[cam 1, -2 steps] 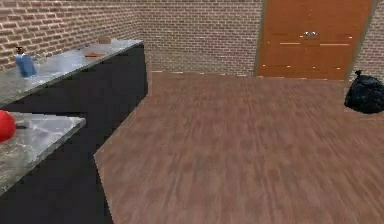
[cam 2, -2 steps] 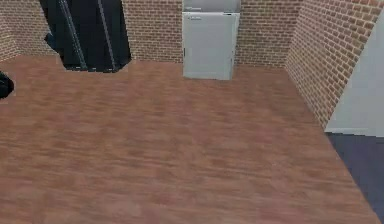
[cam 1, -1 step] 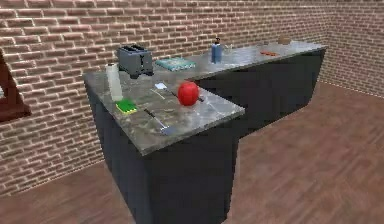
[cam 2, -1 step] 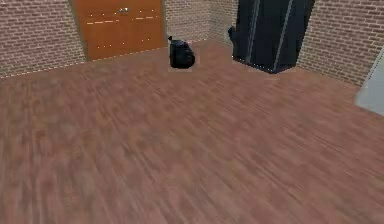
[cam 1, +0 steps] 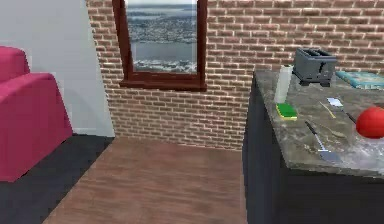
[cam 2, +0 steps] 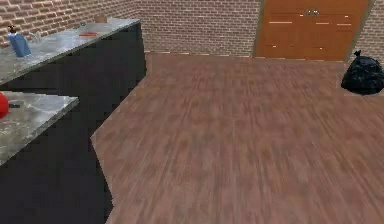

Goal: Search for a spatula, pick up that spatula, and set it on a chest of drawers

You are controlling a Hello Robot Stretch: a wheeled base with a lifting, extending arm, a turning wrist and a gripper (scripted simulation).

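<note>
What seems the spatula [cam 1: 320, 143] is seen lying on the right counter's [cam 1: 346, 140] near end, so only the search is judged done; pickup and placing remain, and the gripper's state cannot be told.

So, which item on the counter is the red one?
The round fruit at the forward view's right edge; the sponge is green, the toaster grey.
</note>
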